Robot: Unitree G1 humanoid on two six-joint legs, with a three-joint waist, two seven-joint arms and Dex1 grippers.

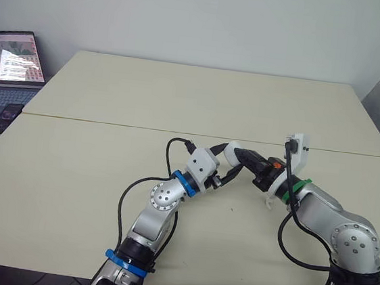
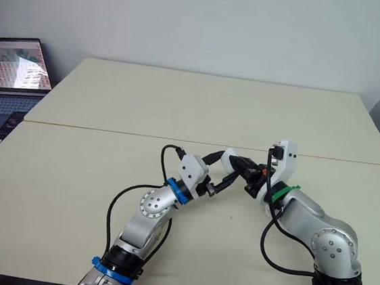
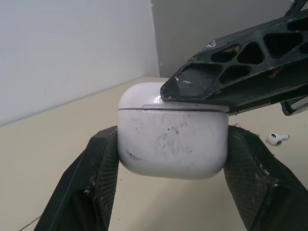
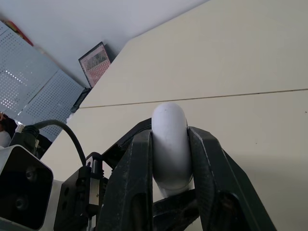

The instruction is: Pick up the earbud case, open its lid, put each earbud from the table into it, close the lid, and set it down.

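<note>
now the left end effector (image 3: 172, 147) grips the earbud case (image 3: 168, 134), the right end effector (image 4: 171, 139) pinches its lid; an earbud (image 3: 275, 139) lies on the bench (image 1: 181, 94).

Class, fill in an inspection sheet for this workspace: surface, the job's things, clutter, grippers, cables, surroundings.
Surface: two pale tables pushed together, with a seam between them.
Job's things: scuffed white earbud case held above the surface, lid shut or barely cracked; one earbud lying on the surface.
Clutter: open, lit laptop and phone beyond the left edge.
Grippers: left gripper clamps the case's body; right gripper pinches its lid end.
Cables: black cables loop along both arms.
Surroundings: plain light wall behind.
</note>
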